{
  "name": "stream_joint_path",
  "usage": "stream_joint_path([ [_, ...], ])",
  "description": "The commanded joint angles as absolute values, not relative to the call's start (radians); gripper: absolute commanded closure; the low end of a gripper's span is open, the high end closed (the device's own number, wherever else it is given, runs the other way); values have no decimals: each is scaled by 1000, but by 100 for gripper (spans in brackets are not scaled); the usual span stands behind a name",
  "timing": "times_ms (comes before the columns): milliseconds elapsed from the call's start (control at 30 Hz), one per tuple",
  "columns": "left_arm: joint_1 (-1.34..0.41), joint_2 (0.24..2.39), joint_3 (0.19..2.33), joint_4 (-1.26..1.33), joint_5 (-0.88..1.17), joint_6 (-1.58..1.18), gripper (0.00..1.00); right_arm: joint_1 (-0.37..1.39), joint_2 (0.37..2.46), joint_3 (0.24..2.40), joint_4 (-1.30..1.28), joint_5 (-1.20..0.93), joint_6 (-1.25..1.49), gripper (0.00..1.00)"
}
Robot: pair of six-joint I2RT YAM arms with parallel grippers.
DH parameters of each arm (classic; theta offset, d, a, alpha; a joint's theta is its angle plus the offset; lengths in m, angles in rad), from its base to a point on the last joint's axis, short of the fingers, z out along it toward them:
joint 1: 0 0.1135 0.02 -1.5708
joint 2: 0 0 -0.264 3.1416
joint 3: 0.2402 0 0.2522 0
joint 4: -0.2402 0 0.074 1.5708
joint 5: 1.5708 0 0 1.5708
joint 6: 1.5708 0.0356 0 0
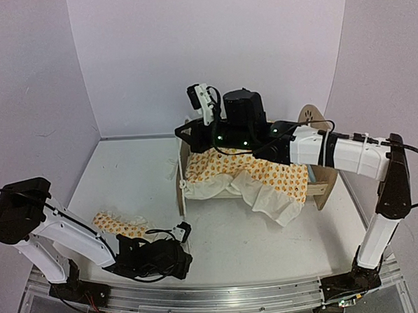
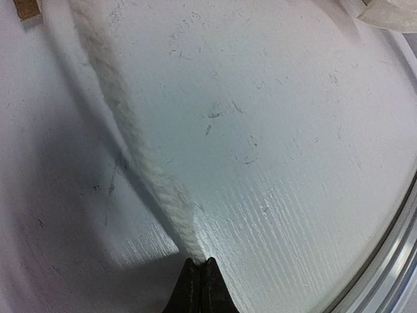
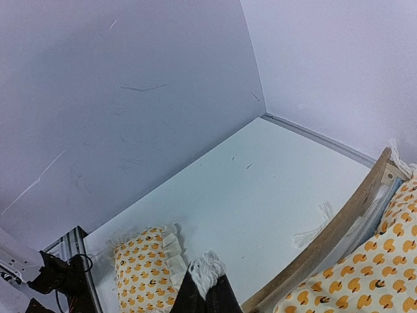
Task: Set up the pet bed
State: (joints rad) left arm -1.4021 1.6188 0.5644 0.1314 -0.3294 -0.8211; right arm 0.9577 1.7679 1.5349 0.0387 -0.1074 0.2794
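Observation:
The pet bed, a light plywood frame with a rounded headboard, stands right of centre. An orange duck-print blanket lies over it and hangs off the near side. My right gripper hovers over the bed's left end board, shut on the frayed end of a white cord. Low at the front, my left gripper is shut on a white cord that stretches taut toward the bed. A sliver of blue mattress shows.
The small ruffled duck-print pillow lies on the table left of the left gripper, also visible as the pillow in the right wrist view. A loose tassel lies beside the bed frame. White walls close in the back and sides.

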Motion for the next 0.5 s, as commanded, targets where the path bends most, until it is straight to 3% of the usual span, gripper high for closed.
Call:
stream_joint_path([
  [0,-1417,1660,464,-24,-150,-913,100,886,1800,1674,260,-104,283,100],
  [200,-1418,1659,455,-5,-125,-894,100,830,1908,1817,300,-128,252,100],
  [267,-1418,1637,451,-4,-133,-867,100,831,1935,1868,250,-222,212,100],
  [467,-1390,1562,487,51,-151,-783,100,831,1831,1685,304,-410,175,100],
])
